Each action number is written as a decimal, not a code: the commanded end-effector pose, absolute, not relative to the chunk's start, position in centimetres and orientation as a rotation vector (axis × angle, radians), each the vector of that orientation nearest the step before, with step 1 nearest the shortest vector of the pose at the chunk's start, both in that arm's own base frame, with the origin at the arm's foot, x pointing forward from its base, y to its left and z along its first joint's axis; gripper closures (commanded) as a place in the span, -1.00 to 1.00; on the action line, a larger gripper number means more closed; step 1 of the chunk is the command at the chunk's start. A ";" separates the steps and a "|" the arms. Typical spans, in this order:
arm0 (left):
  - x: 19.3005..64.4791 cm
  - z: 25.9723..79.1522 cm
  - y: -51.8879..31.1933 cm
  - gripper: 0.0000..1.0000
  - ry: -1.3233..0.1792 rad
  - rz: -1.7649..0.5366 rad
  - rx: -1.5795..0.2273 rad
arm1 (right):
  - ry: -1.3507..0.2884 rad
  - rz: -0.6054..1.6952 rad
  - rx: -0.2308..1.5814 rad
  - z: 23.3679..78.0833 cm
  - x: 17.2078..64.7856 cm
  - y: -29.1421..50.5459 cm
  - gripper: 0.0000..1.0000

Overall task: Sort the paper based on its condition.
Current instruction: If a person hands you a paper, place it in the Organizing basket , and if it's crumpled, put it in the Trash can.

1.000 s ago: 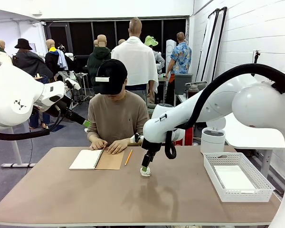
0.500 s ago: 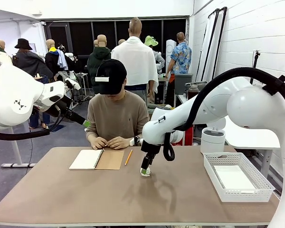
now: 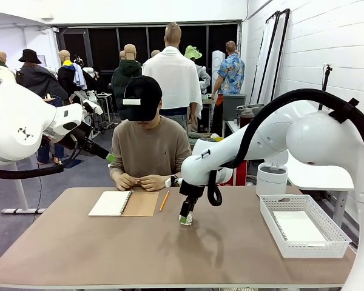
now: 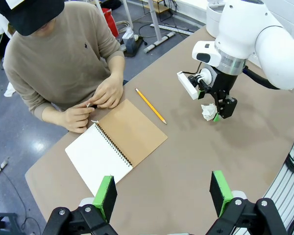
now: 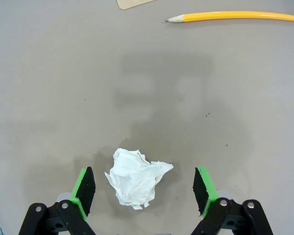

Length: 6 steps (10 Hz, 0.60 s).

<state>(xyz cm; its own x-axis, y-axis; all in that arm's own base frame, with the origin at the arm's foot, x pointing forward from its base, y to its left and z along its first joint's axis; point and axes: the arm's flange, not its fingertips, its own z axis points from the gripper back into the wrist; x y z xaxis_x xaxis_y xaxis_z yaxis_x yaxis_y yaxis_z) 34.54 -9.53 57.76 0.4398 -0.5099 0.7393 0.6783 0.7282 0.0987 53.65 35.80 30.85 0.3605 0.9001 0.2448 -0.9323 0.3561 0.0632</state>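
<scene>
The front view looks across the table (image 3: 79,248) toward its far edge. The left wrist view looks down from high up; the right wrist hangs close, seemingly just above. Both share the pencil (image 4: 150,105).

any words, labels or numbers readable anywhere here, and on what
None can be read.
Right arm: small dark print near the wrist, too small to read.
Left arm: a black diamond-pattern mark, no letters.
Person's cap: a white patch, blank or too blurred.
Open notebook page: blank.
</scene>
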 end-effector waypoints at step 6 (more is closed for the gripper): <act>34.5 57.7 -9.4 -1.00 -0.830 -0.755 -0.235 | -0.141 1.179 0.197 30.9 54.6 36.2 0.03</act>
